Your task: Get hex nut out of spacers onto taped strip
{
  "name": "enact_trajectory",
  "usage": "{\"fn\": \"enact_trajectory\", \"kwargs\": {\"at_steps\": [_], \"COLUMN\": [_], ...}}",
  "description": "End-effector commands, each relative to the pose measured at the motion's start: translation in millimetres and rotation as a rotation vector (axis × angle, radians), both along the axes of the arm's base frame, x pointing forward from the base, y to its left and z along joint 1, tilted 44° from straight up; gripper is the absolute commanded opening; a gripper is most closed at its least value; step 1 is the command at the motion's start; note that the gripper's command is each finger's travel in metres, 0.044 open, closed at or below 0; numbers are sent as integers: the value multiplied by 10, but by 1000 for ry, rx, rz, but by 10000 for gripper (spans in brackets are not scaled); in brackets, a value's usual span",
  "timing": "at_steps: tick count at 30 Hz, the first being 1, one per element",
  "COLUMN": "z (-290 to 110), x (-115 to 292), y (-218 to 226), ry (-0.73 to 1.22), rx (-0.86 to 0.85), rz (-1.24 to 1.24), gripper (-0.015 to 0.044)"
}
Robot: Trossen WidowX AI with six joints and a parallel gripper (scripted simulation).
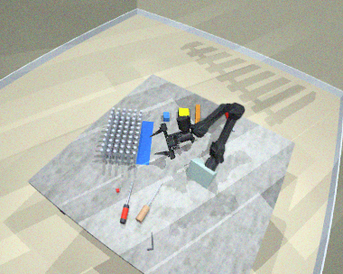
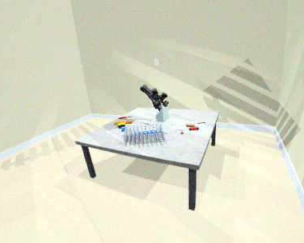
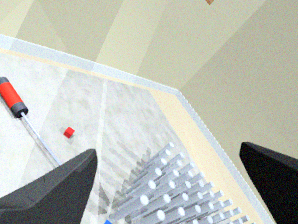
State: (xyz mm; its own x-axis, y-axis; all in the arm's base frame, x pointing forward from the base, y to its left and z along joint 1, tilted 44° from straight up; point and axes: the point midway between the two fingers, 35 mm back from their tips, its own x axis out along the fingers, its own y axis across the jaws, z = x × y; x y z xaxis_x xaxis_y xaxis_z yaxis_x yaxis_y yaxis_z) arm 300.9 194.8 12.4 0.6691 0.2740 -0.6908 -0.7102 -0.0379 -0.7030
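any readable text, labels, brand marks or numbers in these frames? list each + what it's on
None: no words, numbers or brand marks show in any view.
The blue strip, yellow block and red-handled tool are plain.
A small wall plate is too small to tell.
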Motion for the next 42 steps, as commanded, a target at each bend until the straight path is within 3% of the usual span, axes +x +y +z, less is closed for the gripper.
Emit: {"fn": "enact_trajectory", "kwargs": {"at_steps": [1, 8, 17, 42], "z": [73, 211, 470, 475], "x": [332, 767, 1171, 1173], "y": [-417, -1119, -2532, -2564], "ry": [14, 4, -107, -110], "rx": [109, 332, 791, 800], "rz": [-219, -578, -1158, -1169], "gripper": [440, 440, 440, 440]}}
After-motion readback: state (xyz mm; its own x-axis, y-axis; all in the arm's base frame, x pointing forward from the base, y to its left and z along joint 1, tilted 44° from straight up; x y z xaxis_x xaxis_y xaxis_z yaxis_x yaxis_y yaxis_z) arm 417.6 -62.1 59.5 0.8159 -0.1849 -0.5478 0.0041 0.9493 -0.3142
